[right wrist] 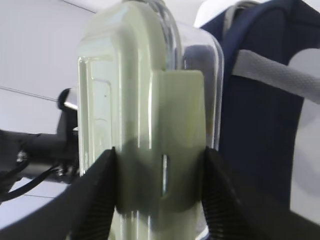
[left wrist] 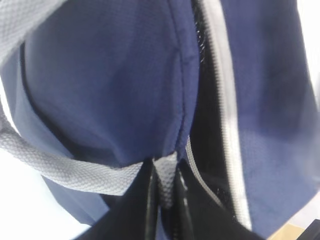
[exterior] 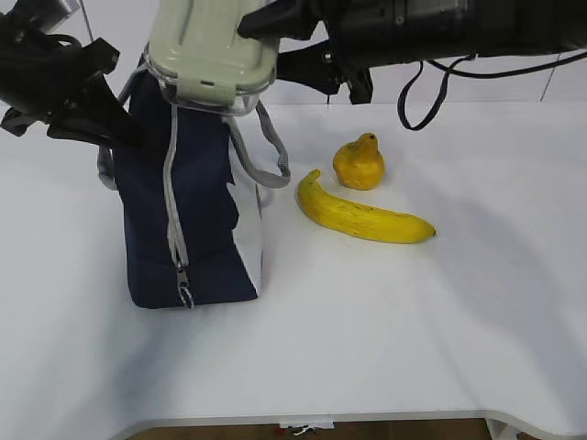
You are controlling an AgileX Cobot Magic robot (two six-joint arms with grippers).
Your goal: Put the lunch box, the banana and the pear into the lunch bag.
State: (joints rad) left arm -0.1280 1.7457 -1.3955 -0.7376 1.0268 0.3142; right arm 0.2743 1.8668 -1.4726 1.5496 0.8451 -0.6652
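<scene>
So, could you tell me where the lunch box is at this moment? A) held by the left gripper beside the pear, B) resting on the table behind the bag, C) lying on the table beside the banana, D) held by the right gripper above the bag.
D: the right gripper clamps the lunch box over the top of the bag, while the banana and pear lie on the table.

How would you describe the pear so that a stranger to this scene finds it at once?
Start at the tall dark navy fabric lunch bag standing on the white table, then look to its right. Two yellow fruits lie there; the small squat golden-yellow pear sits just behind the long curved yellow banana, rounder and stubbier, with a short tip.
</scene>
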